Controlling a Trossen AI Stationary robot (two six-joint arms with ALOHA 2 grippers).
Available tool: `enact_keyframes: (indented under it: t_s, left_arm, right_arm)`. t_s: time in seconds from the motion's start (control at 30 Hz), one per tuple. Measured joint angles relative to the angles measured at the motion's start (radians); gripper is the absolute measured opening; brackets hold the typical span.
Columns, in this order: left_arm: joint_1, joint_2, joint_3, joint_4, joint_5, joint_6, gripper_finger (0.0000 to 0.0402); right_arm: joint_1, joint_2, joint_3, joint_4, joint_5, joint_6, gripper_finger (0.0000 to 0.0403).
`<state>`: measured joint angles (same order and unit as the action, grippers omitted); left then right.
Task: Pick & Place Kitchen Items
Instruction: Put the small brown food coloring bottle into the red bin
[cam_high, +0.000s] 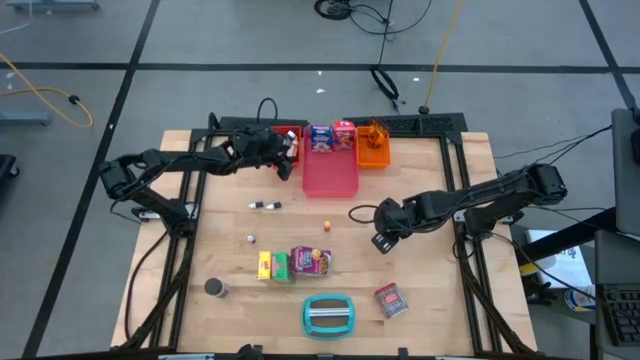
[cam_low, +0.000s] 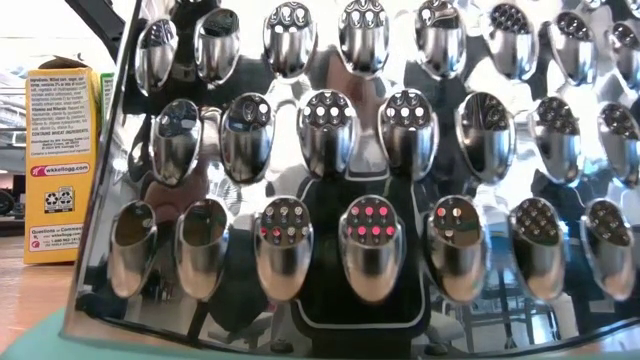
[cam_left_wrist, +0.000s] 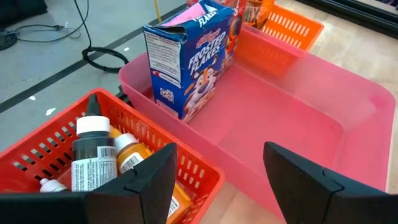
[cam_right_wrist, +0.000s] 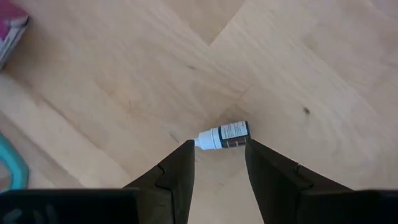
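A: From the high view, where does each arm sit?

B: The left gripper (cam_high: 285, 160) hangs at the far side of the table (cam_high: 440, 310), between the red tray (cam_high: 290, 135) and the pink tray (cam_high: 330, 178). The right gripper (cam_high: 383, 240) is low over bare wood to the right of centre. Boxes still lie near the front: a yellow box (cam_high: 265, 265), a green box (cam_high: 282, 266), a purple packet (cam_high: 312, 260).

A: And the low view?

B: Mostly blocked by a shiny dimpled grater (cam_low: 360, 200); only a yellow cereal box (cam_low: 60, 160) stands upright at its side.

A: Left wrist?

B: Its fingers (cam_left_wrist: 137, 180) are spread with nothing between them. Bottles (cam_left_wrist: 93, 155) stand upright in the red tray, likely sorted there by kind, and a Frosted Flakes box (cam_left_wrist: 189, 59) stands on end in the pink tray's corner.

A: Right wrist?

B: A tiny bottle (cam_right_wrist: 222, 135) lies on its side on the wood, its long axis across the gap between the fingers, white tip towards one finger, dark body towards the other. The fingers (cam_right_wrist: 180, 174) stand part-open on either side, not pinching it yet. I judge it's lined up for a grasp.
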<state>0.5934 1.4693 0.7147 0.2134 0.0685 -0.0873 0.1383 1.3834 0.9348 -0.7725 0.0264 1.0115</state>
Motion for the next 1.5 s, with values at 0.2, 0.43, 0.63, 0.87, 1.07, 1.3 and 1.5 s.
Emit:
enact_keyframes:
  t_s: [0.2, 0.43, 0.63, 0.87, 1.07, 1.3, 1.5]
  left_arm:
    - [0.000, 0.000, 0.000, 0.000, 0.000, 0.007, 0.0241]
    - [0.000, 0.000, 0.000, 0.000, 0.000, 0.030, 0.0241]
    - [0.001, 0.000, 0.000, 0.000, 0.000, 0.032, 0.0241]
    - [0.001, 0.000, 0.000, 0.000, 0.000, 0.033, 0.0241]
    - [0.001, 0.000, 0.000, 0.000, 0.000, 0.036, 0.0241]
    - [0.001, 0.000, 0.000, 0.001, -0.002, 0.041, 0.0241]
    - [0.000, 0.000, 0.000, 0.000, -0.001, 0.034, 0.0241]
  right_arm:
    - [0.040, 0.002, 0.000, -0.003, 0.054, 0.130, 0.0134]
    - [0.099, 0.001, -0.058, 0.097, 0.082, 0.258, 0.0134]
    - [0.112, 0.001, -0.150, 0.263, 0.077, 0.318, 0.0133]
    - [0.114, 0.001, -0.160, 0.277, 0.055, 0.315, 0.0115]
    - [0.135, 0.001, -0.160, 0.280, -0.003, 0.279, 0.0096]
    - [0.111, -0.005, -0.160, 0.385, -0.051, -0.174, 0.0086]
    - [0.067, -0.005, -0.160, 0.367, -0.185, -0.623, 0.0086]
